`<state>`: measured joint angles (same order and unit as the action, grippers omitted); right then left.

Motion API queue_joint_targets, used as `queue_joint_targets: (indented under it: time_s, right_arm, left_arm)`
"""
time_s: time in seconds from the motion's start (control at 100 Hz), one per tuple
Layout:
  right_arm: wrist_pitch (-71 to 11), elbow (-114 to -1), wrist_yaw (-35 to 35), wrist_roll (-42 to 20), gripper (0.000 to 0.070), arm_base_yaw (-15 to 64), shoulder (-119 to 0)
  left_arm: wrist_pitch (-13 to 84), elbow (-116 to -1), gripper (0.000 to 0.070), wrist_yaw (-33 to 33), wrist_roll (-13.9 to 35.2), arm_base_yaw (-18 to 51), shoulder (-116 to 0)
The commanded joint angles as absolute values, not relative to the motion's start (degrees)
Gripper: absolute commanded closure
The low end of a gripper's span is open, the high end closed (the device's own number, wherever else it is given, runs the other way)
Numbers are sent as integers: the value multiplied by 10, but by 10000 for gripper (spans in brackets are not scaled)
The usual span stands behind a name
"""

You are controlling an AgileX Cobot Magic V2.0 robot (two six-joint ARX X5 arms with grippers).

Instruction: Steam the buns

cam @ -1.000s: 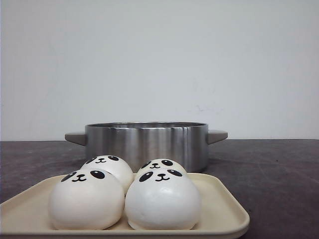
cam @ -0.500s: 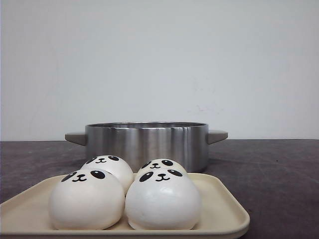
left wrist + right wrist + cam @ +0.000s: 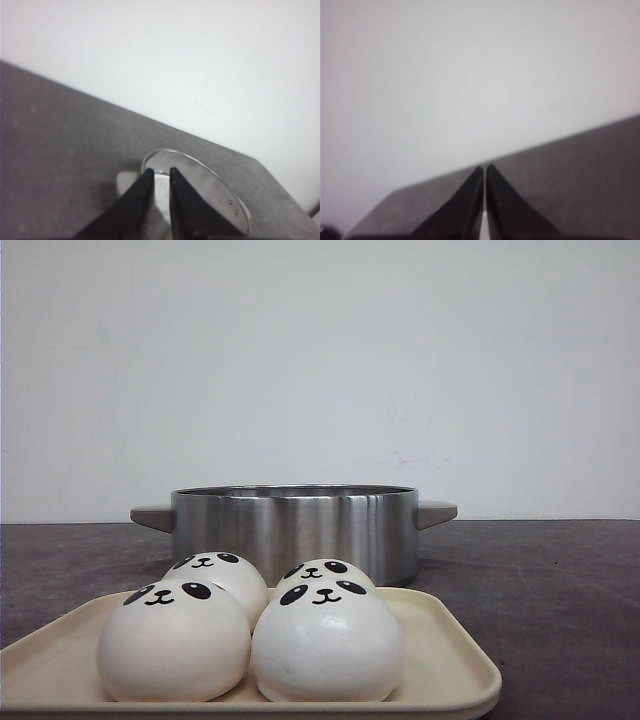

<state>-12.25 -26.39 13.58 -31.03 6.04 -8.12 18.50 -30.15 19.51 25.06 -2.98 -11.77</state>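
Observation:
Several white buns with panda faces sit close together on a cream tray (image 3: 452, 660) at the front of the table. The nearest two are a left bun (image 3: 173, 645) and a right bun (image 3: 327, 645), and two more peek out behind them (image 3: 222, 572). Neither gripper shows in the front view. In the left wrist view my left gripper (image 3: 161, 171) is held up short of the steel pot (image 3: 212, 187), its black fingers almost together and holding nothing. In the right wrist view my right gripper (image 3: 484, 168) is shut and empty over bare dark table.
A wide, low steel pot (image 3: 293, 530) with grey side handles (image 3: 437, 513) stands just behind the tray. The dark table (image 3: 560, 590) runs back to a plain white wall.

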Motion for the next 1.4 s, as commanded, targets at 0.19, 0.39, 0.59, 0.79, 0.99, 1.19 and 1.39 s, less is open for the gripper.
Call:
queue_joint_targets:
  time_s: [0.19, 0.39, 0.59, 0.79, 0.99, 1.19, 1.39]
  right_arm:
    - [-167, -446, 199, -231, 693, 62, -197]
    - [-121, -477, 326, -318, 192, 62, -239]
    - [-101, -478, 344, -312, 130, 69, -282]
    - [-208, -527, 284, -218, 138, 134, -382]
    - [-318, -601, 131, -206, 142, 296, -517]
    - [-411, -648, 75, -259, 143, 423, -660]
    - [-424, -648, 74, -308, 148, 478, -783]
  left_arm:
    - [198, -484, 680, 198, 200, -28, -258]
    - [212, -503, 238, 227, 204, -21, -277]
    - [286, -503, 218, 227, 170, 8, -277]
    - [367, -503, 218, 220, 104, 47, -280]
    - [376, -503, 218, 196, 99, 78, -281]
    - [383, -503, 220, 194, 100, 98, -281]
    - [383, -503, 225, 191, 101, 126, -281]
